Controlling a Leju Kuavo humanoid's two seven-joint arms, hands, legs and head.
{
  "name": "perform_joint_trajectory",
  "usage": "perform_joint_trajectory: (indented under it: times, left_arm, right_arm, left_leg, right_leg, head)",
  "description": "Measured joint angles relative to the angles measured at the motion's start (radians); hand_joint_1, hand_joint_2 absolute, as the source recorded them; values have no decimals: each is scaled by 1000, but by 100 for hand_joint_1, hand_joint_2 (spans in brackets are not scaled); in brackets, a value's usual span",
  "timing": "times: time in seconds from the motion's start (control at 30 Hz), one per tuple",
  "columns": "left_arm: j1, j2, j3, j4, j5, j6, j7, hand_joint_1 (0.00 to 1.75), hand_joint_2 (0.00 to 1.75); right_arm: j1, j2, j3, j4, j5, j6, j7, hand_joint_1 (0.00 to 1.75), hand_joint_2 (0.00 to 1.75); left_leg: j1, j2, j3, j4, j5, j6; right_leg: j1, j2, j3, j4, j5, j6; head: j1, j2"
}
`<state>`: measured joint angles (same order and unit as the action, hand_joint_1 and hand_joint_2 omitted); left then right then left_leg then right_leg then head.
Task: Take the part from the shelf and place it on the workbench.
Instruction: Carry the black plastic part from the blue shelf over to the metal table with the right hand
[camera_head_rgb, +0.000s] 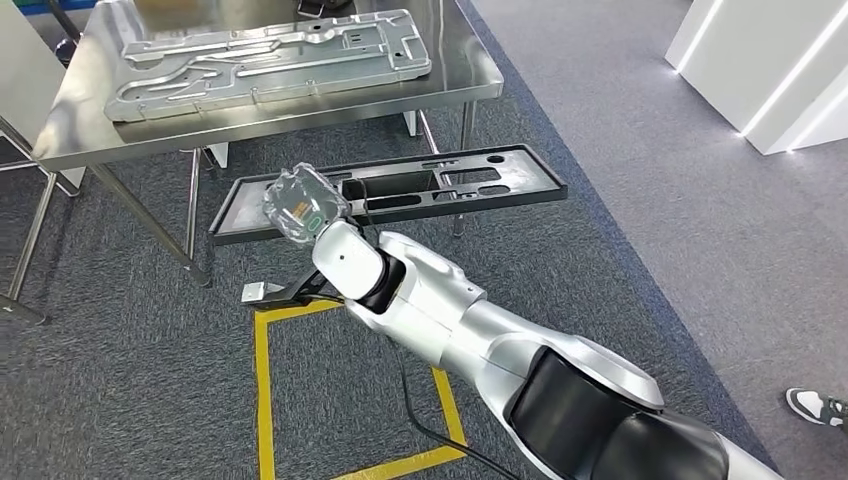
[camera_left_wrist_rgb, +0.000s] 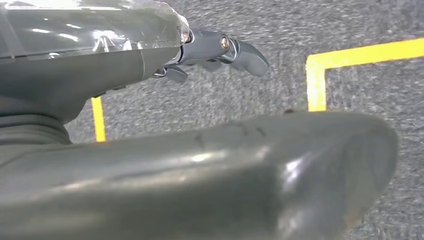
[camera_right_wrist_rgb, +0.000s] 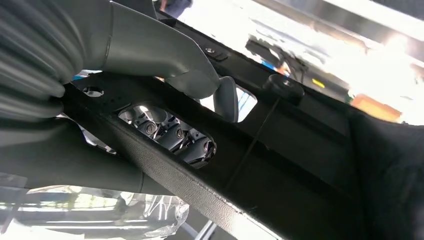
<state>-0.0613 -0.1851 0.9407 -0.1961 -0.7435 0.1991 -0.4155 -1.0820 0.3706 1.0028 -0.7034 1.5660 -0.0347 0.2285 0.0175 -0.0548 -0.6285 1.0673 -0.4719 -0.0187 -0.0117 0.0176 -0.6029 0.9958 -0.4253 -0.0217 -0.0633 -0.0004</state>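
Right hand (camera_head_rgb: 305, 205) is clamped on the long black part (camera_head_rgb: 470, 185), thumb on top, fingers (camera_right_wrist_rgb: 172, 135) through a slot. The part hangs level, just off the steel workbench's (camera_head_rgb: 300, 105) front edge. Left hand (camera_left_wrist_rgb: 220, 50) holds nothing, fingers loose over grey carpet (camera_head_rgb: 700, 230).

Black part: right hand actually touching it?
Touching. In the right wrist view the thumb presses on the black part and the fingers wrap underneath, showing through a cutout. The head view agrees: right hand at the part's edge.
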Motion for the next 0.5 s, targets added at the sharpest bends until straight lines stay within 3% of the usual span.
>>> perform_joint_trajectory:
  times: [0.03,0.1,0.13,0.17,0.2,0.23,0.3,0.33,0.43,0.5]
  left_arm:
    - [-1,0,0,0,0,0,0,0,0]
    - [-2,0,0,0,0,0,0,0,0]
    - [-2,0,0,0,0,0,1,0,0]
    - [-1,0,0,0,0,-1,2,0,0]
    - [0,0,0,0,-1,-1,4,0,0]
    - [1,0,0,0,-1,-1,5,0,0]
    - [-2,0,1,0,-2,-1,6,0,0]
    - [-3,0,1,0,-2,-1,7,0,0]
    - [-1,0,4,0,-3,-2,10,0,0]
    - [0,-1,6,0,-4,-3,12,0,0]
  right_arm:
    - [0,1,1,-1,0,4,0,175,175]
    - [2,1,3,-2,0,15,0,175,175]
    - [4,1,5,-2,0,20,2,175,175]
    - [6,1,7,-2,0,25,4,175,175]
    - [6,1,9,-3,0,28,7,175,175]
    - [6,1,10,-5,0,30,10,175,175]
    - [3,1,11,-10,0,32,14,175,175]
    - [1,1,12,-12,0,32,14,175,175]
    - [1,2,14,-21,0,34,14,175,175]
    - [0,2,15,-29,0,35,13,175,175]
  left_leg:
    - [1,23,-27,58,-29,-3]
    - [3,41,-92,188,-83,-10]
    - [4,44,-110,221,-88,-12]
    - [4,47,-110,217,-74,-13]
    - [4,54,-88,171,-43,-12]
    - [3,71,-51,97,-7,-10]
    - [-6,106,9,-22,35,2]
    - [-9,115,22,-48,39,8]
    - [-8,93,23,-55,39,23]
    - [-3,83,26,-61,42,33]
  right_leg:
    - [2,-11,4,-2,-1,-5]
    - [7,-34,6,-2,-5,-11]
    - [9,-45,7,-1,-7,-12]
    - [10,-56,8,0,-10,-12]
    - [11,-67,10,2,-13,-11]
    - [13,-77,12,5,-18,-8]
    - [20,-93,15,12,-26,-1]
    - [23,-100,16,14,-29,4]
    - [24,-113,19,18,-38,18]
    - [19,-80,1,65,-71,29]
  head:
    - [0,0]
    - [0,0]
    - [0,0]
    - [0,0]
    - [0,0]
    - [0,0]
    - [0,0]
    - [0,0]
    - [0,0]
    - [0,0]
